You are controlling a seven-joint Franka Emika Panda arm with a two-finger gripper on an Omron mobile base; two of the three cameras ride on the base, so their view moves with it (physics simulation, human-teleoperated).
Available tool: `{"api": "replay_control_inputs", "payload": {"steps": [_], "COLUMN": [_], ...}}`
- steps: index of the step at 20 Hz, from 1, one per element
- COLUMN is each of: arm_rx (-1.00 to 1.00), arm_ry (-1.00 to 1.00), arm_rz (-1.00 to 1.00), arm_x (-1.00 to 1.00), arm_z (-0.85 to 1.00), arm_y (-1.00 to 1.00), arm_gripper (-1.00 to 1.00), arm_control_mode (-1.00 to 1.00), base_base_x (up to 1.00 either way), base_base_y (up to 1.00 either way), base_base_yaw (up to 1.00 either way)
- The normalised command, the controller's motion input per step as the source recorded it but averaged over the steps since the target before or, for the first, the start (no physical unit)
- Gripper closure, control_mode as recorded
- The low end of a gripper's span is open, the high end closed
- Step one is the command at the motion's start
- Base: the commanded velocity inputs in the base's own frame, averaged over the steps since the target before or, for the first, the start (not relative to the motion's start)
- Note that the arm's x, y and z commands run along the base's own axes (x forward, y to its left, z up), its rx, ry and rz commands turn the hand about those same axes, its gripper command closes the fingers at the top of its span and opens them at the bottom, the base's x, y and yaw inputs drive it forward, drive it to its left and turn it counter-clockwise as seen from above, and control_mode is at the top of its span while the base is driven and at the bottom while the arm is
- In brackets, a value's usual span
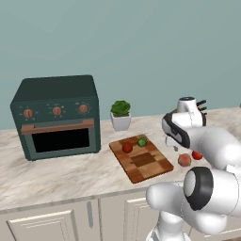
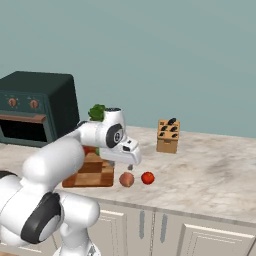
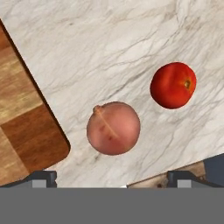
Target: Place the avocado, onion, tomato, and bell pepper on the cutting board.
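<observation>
Onion (image 3: 113,128) sits on the marble desk (image 3: 131,43) almost straight below the hand, just ahead of the gap between the two fingers (image 3: 41,177), whose dark tips rise at the bottom of the hand view, one on each side of it. It is close to round, so no long axis matters much; a faint ridge runs across its top. The gripper (image 2: 131,164) hovers over it with the fingers spread as wide as they go, holding nothing and touching nothing. My judgement is that a plain descent, with perhaps a slight nudge forward, would bring the onion between them.

A red round item (image 3: 173,85) lies near the onion on the side away from the cutting board (image 3: 26,127), apart from it but close enough that a finger could brush it on the way down. The board's rounded corner lies just beside the onion on the other side, not touching.

In the left base view the avocado (image 1: 142,141) and a second red item (image 1: 127,148) already rest on the board. Which red piece is the tomato and which the bell pepper I cannot tell.
</observation>
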Motion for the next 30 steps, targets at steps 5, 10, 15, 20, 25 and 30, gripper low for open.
{"api": "replay_control_inputs", "payload": {"steps": [5, 10, 15, 20, 25, 30], "arm_rx": [0.00, 0.00, 0.00, 0.00, 0.00, 0.00], "arm_ry": [0.00, 0.00, 0.00, 0.00, 0.00, 0.00], "arm_rz": [0.02, 0.00, 0.00, 0.00, 0.01, 0.02], "arm_x": [0.07, 0.00, 0.00, 0.00, -0.01, -0.01], "arm_z": [-0.12, -0.19, -0.25, -0.19, -0.08, -0.10], "arm_y": [-0.10, -0.06, 0.00, -0.01, -0.11, -0.13], "arm_gripper": [-1.00, -1.00, -1.00, -1.00, -1.00, -1.00], "arm_control_mode": [-1.00, -1.00, -1.00, -1.00, -1.00, -1.00], "base_base_x": [0.00, 0.00, 0.00, 0.00, 0.00, 0.00], "base_base_y": [0.00, 0.00, 0.00, 0.00, 0.00, 0.00], "base_base_yaw": [0.00, 0.00, 0.00, 0.00, 0.00, 0.00]}}
